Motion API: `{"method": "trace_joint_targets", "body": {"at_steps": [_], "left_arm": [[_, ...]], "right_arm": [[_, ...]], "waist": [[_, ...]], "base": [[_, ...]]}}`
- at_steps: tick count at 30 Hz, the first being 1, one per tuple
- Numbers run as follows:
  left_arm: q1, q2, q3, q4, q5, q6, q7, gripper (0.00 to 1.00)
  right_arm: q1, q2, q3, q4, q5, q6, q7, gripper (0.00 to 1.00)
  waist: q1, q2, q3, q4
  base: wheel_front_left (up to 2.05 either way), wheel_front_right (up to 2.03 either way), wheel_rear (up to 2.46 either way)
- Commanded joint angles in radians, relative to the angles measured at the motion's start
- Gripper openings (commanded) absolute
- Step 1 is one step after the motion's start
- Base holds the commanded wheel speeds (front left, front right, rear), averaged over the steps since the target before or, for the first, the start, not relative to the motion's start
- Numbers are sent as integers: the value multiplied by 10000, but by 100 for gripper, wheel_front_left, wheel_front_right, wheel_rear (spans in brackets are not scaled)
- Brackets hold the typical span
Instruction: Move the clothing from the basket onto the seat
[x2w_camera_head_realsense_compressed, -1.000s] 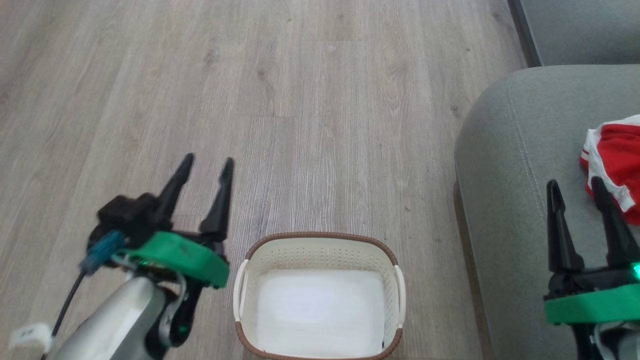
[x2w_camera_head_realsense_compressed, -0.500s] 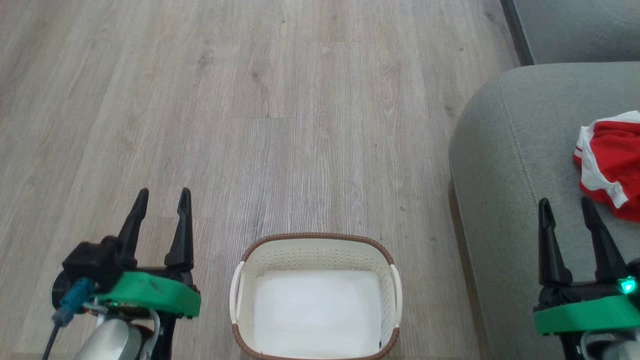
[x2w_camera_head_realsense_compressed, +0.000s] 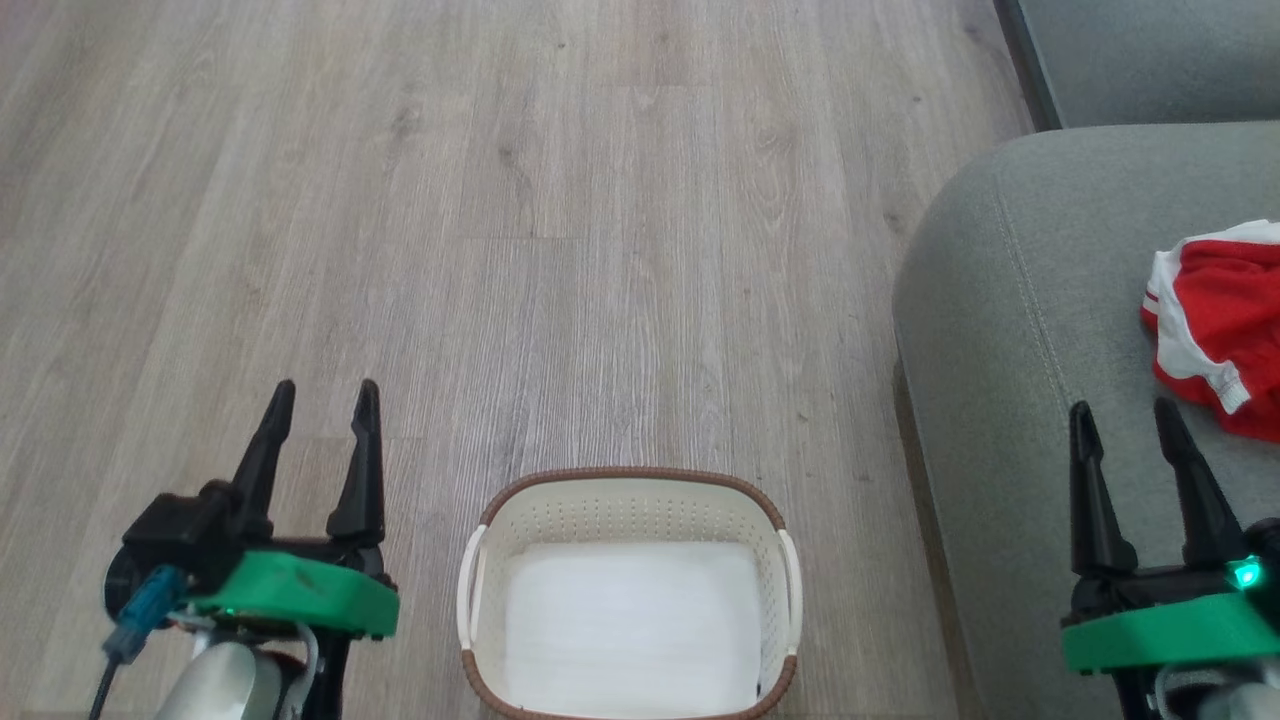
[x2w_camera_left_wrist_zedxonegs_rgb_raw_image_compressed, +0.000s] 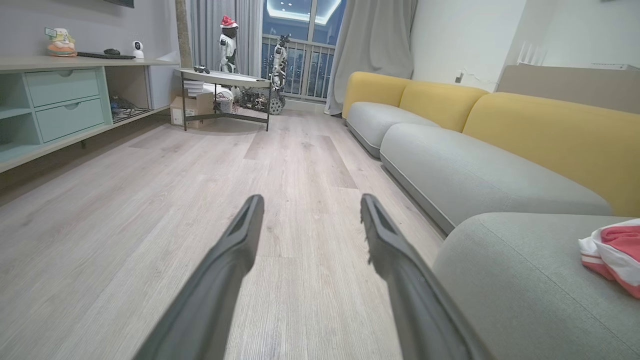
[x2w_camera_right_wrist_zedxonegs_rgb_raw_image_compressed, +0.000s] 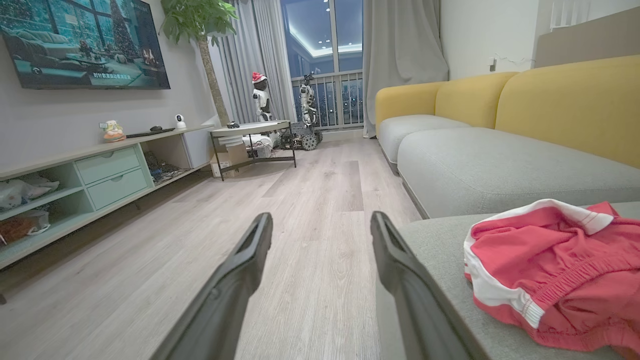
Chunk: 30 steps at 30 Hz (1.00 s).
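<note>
**Both grippers released, red clothing lying on the seat**

Surface: pale grey wood-look plank floor (x2w_camera_head_realsense_compressed: 600, 250). The small oval cream plastic basket (x2w_camera_head_realsense_compressed: 630, 472) with the brown rim stands on it, low centre in your head view. A flat white sheet (x2w_camera_head_realsense_compressed: 630, 620) lines its bottom.

Right of the basket is the big grey-green fabric seat cushion (x2w_camera_head_realsense_compressed: 1020, 350). The red-and-white sportswear clothing (x2w_camera_head_realsense_compressed: 1220, 320) lies crumpled on top of it, well apart from the basket. The right wrist view puts it (x2w_camera_right_wrist_zedxonegs_rgb_raw_image_compressed: 545, 260) just right of that gripper's fingers.

The wrist views show the room beyond the basket: yellow sofa backs (x2w_camera_left_wrist_zedxonegs_rgb_raw_image_compressed: 550, 125), a low shelf unit with mint drawers (x2w_camera_left_wrist_zedxonegs_rgb_raw_image_compressed: 65, 102), a small table (x2w_camera_left_wrist_zedxonegs_rgb_raw_image_compressed: 225, 80) and a wall TV (x2w_camera_right_wrist_zedxonegs_rgb_raw_image_compressed: 85, 42).

Left gripper (x2w_camera_head_realsense_compressed: 326, 388) hangs over the floor left of the basket, fingers apart and gripping nothing. Right gripper (x2w_camera_head_realsense_compressed: 1121, 407) hangs over the seat right of the basket, also spread and unloaded, near the clothing but not touching it.

Edges: a narrow floor strip separates the basket's right handle from the seat's front edge. The seat's rounded corner sits ahead-right of the basket. Ahead of the basket you've got open planks.
</note>
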Motion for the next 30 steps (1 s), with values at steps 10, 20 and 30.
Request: {"method": "trace_joint_targets", "body": {"at_steps": [10, 20, 30], "left_arm": [[-202, -224, 834, 57, 480, -425, -125, 100], [-234, -464, 1023, 418, 762, -749, -126, 100], [-310, -667, 1127, 1063, 970, -1005, -126, 100]], "right_arm": [[-298, -137, 200, -274, -39, -4, -92, 100], [-338, -155, 292, -39, 49, -4, -93, 100], [-424, -175, 465, 358, 177, -4, -93, 100]], "waist": [[0, 0, 2, -16], [0, 0, 40, -78], [0, 0, 142, -130]], "base": [[0, 0, 0], [0, 0, 0], [0, 0, 0]]}}
